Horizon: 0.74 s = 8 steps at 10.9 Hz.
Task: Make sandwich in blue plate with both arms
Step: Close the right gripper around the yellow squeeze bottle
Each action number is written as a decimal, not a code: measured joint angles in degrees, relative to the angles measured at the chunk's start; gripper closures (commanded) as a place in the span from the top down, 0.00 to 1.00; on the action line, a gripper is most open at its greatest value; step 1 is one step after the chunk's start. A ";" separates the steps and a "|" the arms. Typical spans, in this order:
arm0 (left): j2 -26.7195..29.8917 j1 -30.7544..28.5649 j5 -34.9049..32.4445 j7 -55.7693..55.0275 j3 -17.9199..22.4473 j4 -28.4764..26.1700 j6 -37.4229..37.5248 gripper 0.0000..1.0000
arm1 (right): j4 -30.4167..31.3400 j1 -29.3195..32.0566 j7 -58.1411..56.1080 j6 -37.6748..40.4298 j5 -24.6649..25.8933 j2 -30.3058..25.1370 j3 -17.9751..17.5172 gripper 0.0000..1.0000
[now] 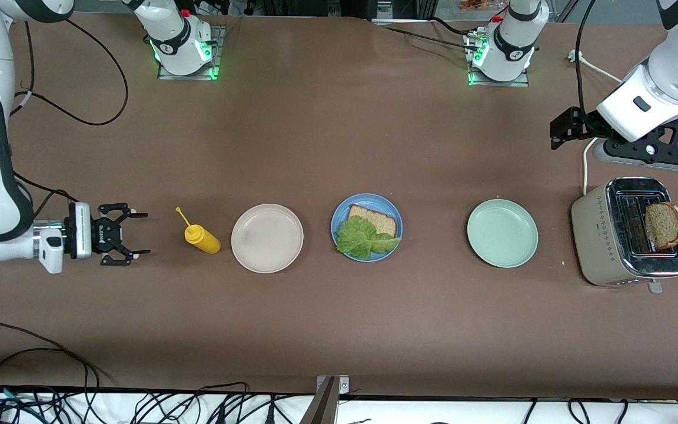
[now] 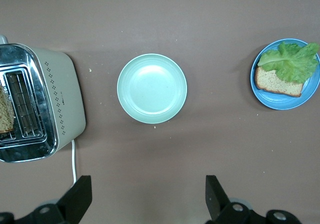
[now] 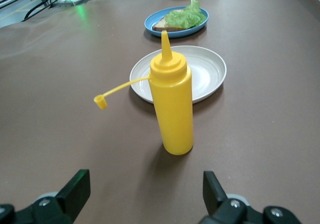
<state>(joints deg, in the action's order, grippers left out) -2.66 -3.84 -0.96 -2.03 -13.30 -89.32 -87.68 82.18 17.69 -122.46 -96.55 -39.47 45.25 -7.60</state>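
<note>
The blue plate (image 1: 366, 227) sits about midway along the table, in a row with the other dishes. On it lies one bread slice (image 1: 375, 218), and a lettuce leaf (image 1: 364, 238) rests on the slice's nearer part, spilling toward the plate's rim. No second slice covers the leaf. The other slice (image 1: 664, 225) stands upright in a slot of the toaster (image 1: 627, 232) at the left arm's end of the table, its top poking out above the chrome.

Between the toaster and the blue plate lies a pale green plate (image 1: 502, 232), bare. Toward the right arm's end from the blue plate sits a beige plate (image 1: 267, 238), also bare, and just beside that stands a yellow bottle (image 1: 201, 238) with its cap hanging loose on a thin strap.

The left gripper (image 2: 147, 199) hangs in the air near the toaster, pointing down; from its wrist camera the two black fingers (image 2: 77, 196) stand wide apart with nothing between them, and the green plate shows below the gap. It touches nothing.

The right gripper (image 1: 130, 234) is low over the table at the right arm's end, pointing along the row toward the bottle. Its fingers (image 3: 75, 190) are spread just as wide, empty, and apart from the bottle, which stands in line with the gap between them
</note>
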 measured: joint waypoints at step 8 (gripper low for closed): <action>0.00 0.00 0.00 0.00 0.00 0.00 0.00 1.00 | -0.01 -0.31 -13.50 -4.35 -9.94 9.05 -1.84 1.00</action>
<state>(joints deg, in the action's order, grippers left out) -2.66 -3.84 -0.96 -2.03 -13.30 -89.32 -87.68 82.17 17.38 -135.96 -100.90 -49.41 54.30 -9.44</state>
